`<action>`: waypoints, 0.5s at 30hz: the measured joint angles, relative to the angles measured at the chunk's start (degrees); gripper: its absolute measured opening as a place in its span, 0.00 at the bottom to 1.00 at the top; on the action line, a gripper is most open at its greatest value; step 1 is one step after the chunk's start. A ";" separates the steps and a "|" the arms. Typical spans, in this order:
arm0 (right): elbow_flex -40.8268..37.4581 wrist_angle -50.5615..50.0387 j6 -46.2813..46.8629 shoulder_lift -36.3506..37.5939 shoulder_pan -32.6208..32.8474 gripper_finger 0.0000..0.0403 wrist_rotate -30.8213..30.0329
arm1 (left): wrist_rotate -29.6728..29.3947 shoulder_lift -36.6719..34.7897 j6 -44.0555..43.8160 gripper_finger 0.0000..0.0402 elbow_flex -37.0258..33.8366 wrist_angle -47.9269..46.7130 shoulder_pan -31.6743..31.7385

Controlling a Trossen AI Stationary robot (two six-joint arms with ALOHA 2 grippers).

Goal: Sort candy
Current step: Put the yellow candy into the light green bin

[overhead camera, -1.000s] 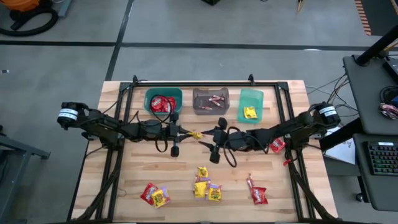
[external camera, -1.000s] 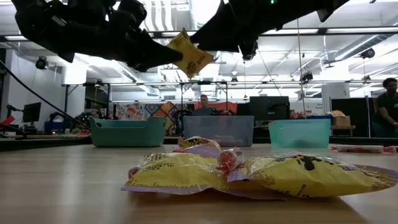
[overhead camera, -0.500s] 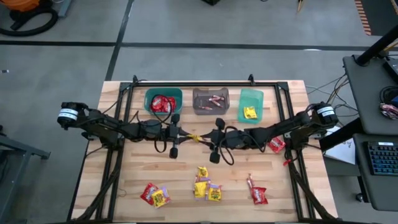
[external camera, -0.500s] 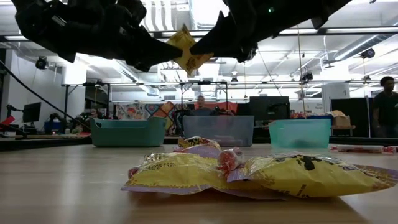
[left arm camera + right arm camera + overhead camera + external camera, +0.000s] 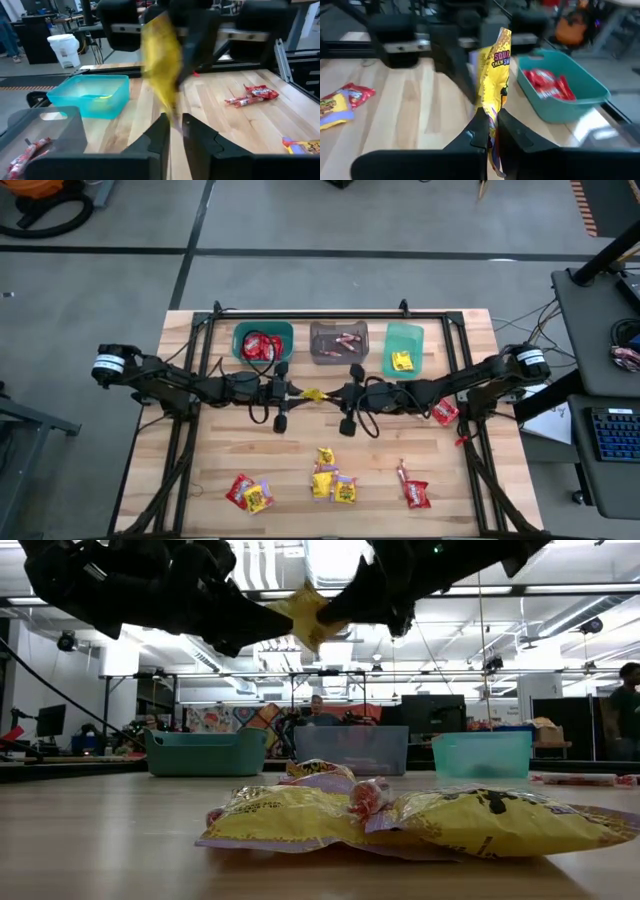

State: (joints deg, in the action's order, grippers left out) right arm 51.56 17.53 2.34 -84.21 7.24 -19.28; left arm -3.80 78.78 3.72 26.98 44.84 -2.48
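A yellow candy packet (image 5: 313, 394) hangs in the air over the table's middle, between my two grippers. My left gripper (image 5: 297, 392) comes at it from the table's left and my right gripper (image 5: 329, 394) from the right; the right is shut on it, and the left is opening to let it go. In the low view the packet (image 5: 305, 615) shows high above the table, between the two dark fingertips. Behind it, along the far side, stand a teal bin (image 5: 263, 342) with red packets, a grey bin (image 5: 338, 340) with pinkish sticks and a green bin (image 5: 404, 348) with a yellow packet. My left gripper still has the packet's near edge (image 5: 173, 113) between its two fingers, coming in nearly level from the table's left. The packet (image 5: 160, 65) stands up past the fingers, clear of the table. My right gripper pinches the packet's opposite end (image 5: 493, 111) between its two fingers, coming in nearly level from the table's right. The packet stands on edge past the fingers, lifted clear.
Loose candy lies near the front edge: a red and a yellow packet (image 5: 249, 492) at the left, yellow packets (image 5: 333, 480) in the middle, red ones (image 5: 412, 490) at the right. Another red packet (image 5: 445, 412) lies under the right arm. A black frame (image 5: 310, 313) borders the table.
My right gripper has moved toward the table's left, up to my left gripper, and has taken hold of the yellow packet's free end. The packet has stayed in the air and now shows narrower in the low view.
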 joint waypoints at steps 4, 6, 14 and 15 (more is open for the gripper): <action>3.46 -18.46 7.55 3.84 -3.89 0.03 -5.22 | -7.39 -2.09 -2.21 0.18 0.03 -4.80 0.24; 6.14 -31.03 13.15 5.43 -6.48 0.03 -10.73 | -12.84 -3.68 -3.91 0.22 0.02 -8.78 0.38; 13.70 -78.67 43.17 4.91 -20.33 0.03 -20.49 | -17.41 -9.61 -9.26 0.31 0.02 -18.63 0.35; 13.29 -80.46 44.80 4.23 -22.10 0.03 -19.74 | -17.44 -9.87 -9.52 0.31 0.02 -18.90 0.35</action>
State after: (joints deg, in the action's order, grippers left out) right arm 64.85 -62.92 47.14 -79.98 -14.86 -39.01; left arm -21.24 68.92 -5.80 27.00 25.93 -2.13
